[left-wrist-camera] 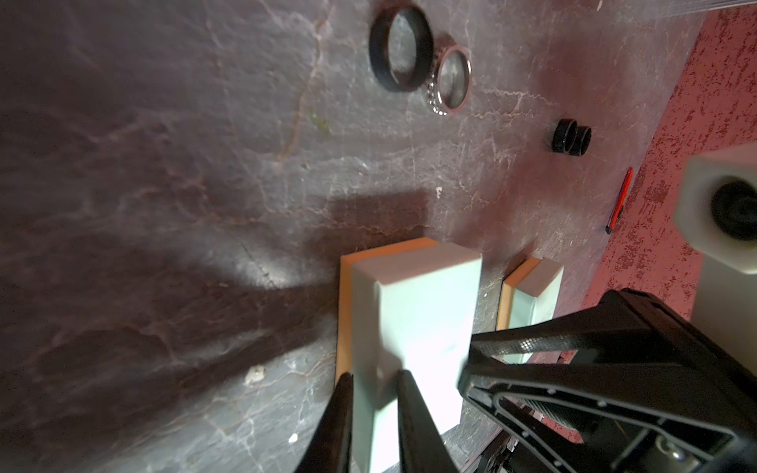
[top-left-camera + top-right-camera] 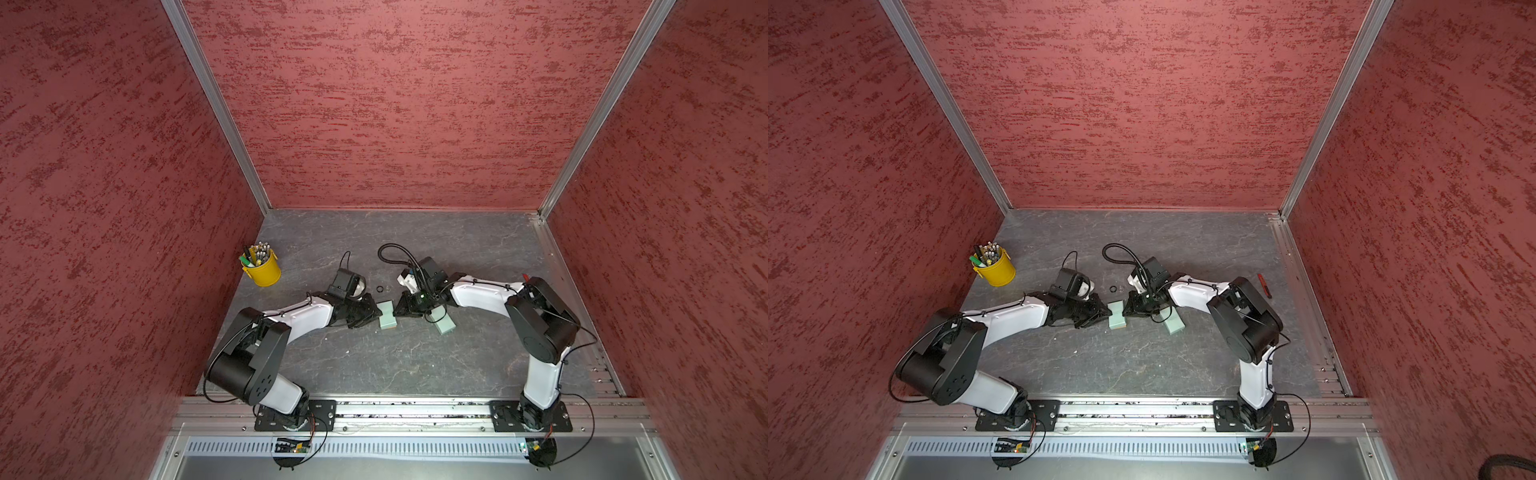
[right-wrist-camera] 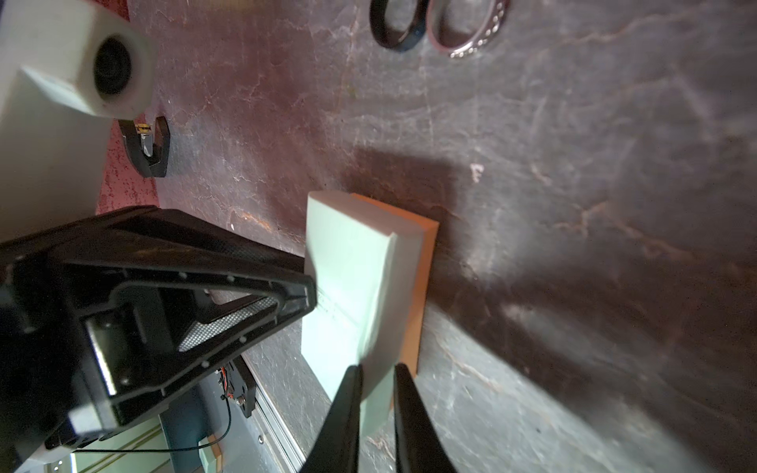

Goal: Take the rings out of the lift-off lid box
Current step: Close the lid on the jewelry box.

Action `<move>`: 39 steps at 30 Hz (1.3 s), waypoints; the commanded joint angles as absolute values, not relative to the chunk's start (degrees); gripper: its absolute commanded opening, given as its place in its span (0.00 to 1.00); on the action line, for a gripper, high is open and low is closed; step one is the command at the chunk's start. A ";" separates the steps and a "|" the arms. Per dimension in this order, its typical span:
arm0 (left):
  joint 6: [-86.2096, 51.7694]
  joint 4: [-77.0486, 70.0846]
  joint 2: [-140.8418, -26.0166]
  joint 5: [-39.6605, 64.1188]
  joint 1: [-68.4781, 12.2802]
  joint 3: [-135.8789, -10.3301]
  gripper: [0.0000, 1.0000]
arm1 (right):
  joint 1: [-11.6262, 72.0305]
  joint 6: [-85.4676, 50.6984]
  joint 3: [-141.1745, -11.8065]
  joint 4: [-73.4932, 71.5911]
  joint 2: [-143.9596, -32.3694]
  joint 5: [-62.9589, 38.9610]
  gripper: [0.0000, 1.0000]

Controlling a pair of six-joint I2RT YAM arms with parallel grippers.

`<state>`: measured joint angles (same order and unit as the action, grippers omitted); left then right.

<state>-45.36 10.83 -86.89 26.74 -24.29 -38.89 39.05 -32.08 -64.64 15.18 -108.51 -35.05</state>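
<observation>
The mint-green lift-off lid box (image 2: 387, 318) (image 2: 1117, 319) with a tan base lies on the grey table between both arms, lid on. My left gripper (image 1: 375, 393) (image 2: 376, 313) is nearly shut, against one long side of it (image 1: 413, 311). My right gripper (image 3: 377, 381) (image 2: 398, 311) is nearly shut, against the opposite long side. Behind the box, on the table, a black ring (image 1: 401, 47) (image 2: 379, 289) touches a paler stone-set ring (image 1: 450, 78) (image 3: 467, 28). Two more small black rings (image 1: 571, 137) stand on edge farther off. The box's inside is hidden.
A second mint-green box (image 2: 444, 326) (image 1: 532, 295) lies under the right arm's wrist. A yellow bucket of pens (image 2: 262, 270) stands by the left wall. A red pen (image 2: 1264, 285) lies near the right wall. Red walls enclose three sides.
</observation>
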 commanded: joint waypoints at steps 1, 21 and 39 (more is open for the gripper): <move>-44.47 10.01 -88.31 26.08 -25.00 -40.13 0.22 | 38.95 -32.09 -63.36 16.45 -108.06 -33.71 0.16; -45.79 10.18 -90.00 23.88 -26.94 -40.34 0.21 | 39.00 -35.76 -57.05 13.03 -102.59 -37.44 0.41; -46.03 10.92 -89.71 22.46 -28.19 -40.52 0.21 | 39.21 -53.09 -43.82 -12.11 -94.64 -37.85 0.52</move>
